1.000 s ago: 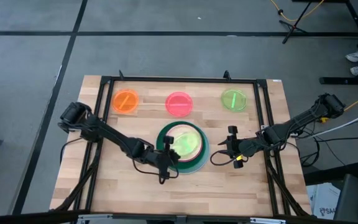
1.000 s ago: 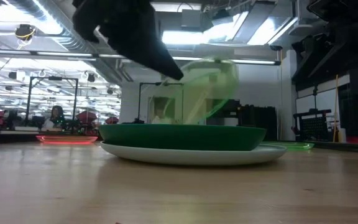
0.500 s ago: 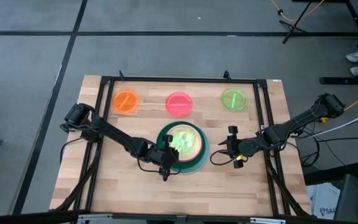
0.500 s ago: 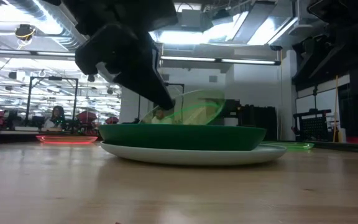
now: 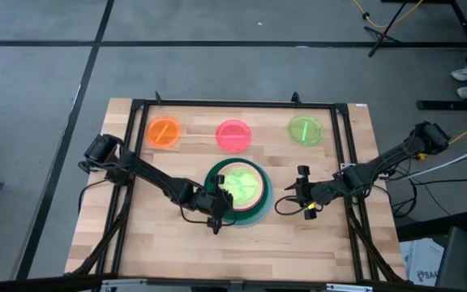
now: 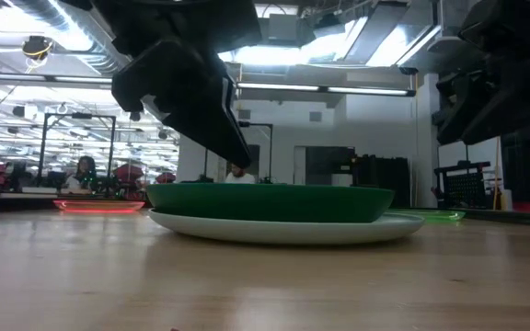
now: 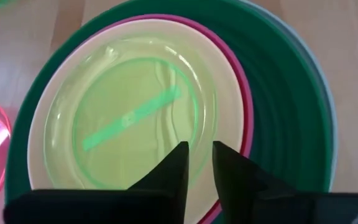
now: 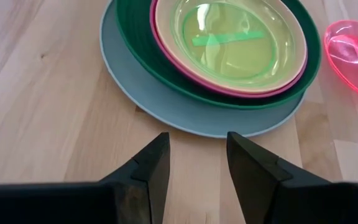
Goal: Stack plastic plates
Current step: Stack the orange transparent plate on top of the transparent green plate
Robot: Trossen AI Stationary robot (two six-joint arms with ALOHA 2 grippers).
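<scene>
Stack so far, bottom up: pale blue plate (image 8: 166,109), dark green plate (image 8: 135,56), magenta plate (image 7: 244,118), peach plate (image 7: 48,124), one neon green plate (image 7: 135,118) lying flat on top.

Your left gripper (image 5: 215,206) sits over stack's near-left rim, fingers slightly apart, holding nothing.

Your right gripper (image 5: 299,193) waits beside stack, fingers apart, empty.

Left for you along far edge: orange plate (image 5: 164,131), pink plate (image 5: 233,135), second neon green plate (image 5: 304,130).

Bare wooden tabletop (image 5: 169,243) lies open along the near edge. The left gripper (image 5: 217,201) crowds the round plastic plate stack (image 5: 254,212).
</scene>
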